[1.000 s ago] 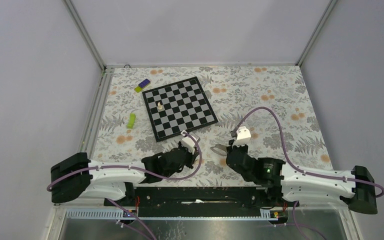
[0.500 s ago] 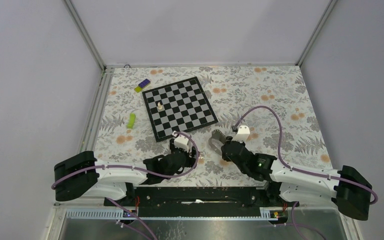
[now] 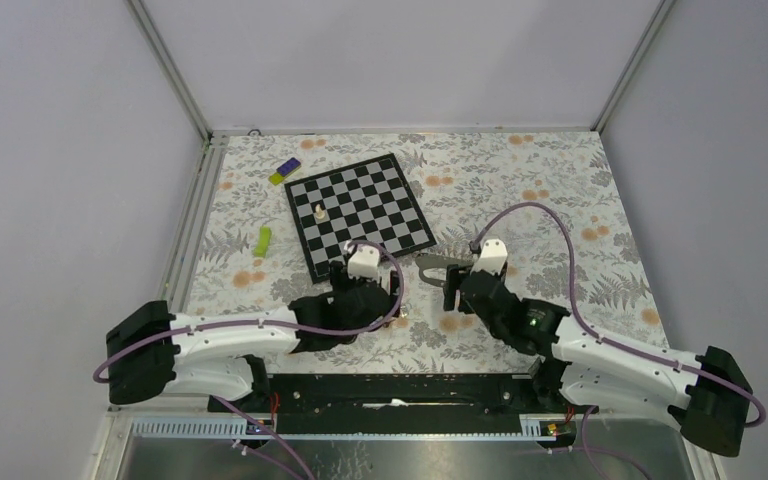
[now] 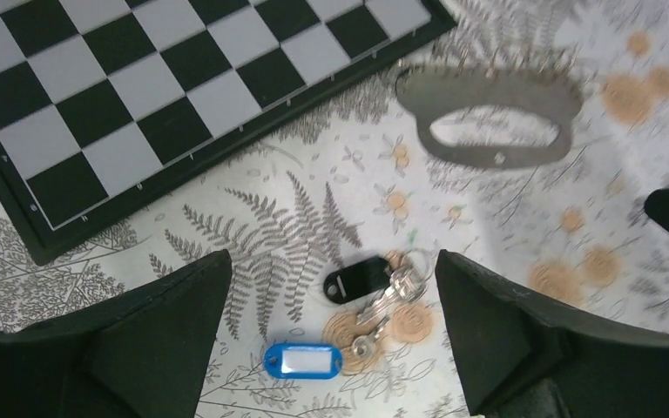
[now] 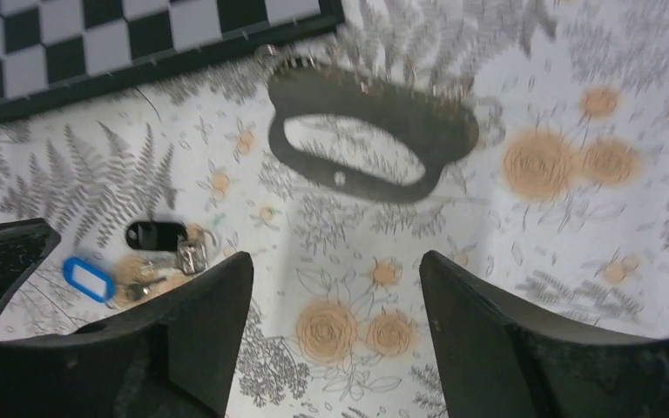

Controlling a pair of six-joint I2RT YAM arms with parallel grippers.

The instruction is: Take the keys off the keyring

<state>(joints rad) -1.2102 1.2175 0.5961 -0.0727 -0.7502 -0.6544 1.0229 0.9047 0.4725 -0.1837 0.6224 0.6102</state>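
Zero keys are seen off the ring. The keys (image 4: 388,292) appear bunched on the keyring (image 4: 414,259) with its blue tag (image 4: 302,358), laid flat on the table (image 4: 253,174) just near of the chessboard (image 4: 139,87), between the arms. The left gripper (image 4: 331,261) is held wide open above the bunch, nothing gripped. The right gripper (image 5: 335,257) is likewise open and empty, right of the bunch, with the flat grey scraper beyond. All removal is judged outstanding; a grasp is needed first.

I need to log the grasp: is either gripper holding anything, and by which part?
Nothing is held. The left gripper and right gripper both have open, empty jaws; the keys lie on the table.
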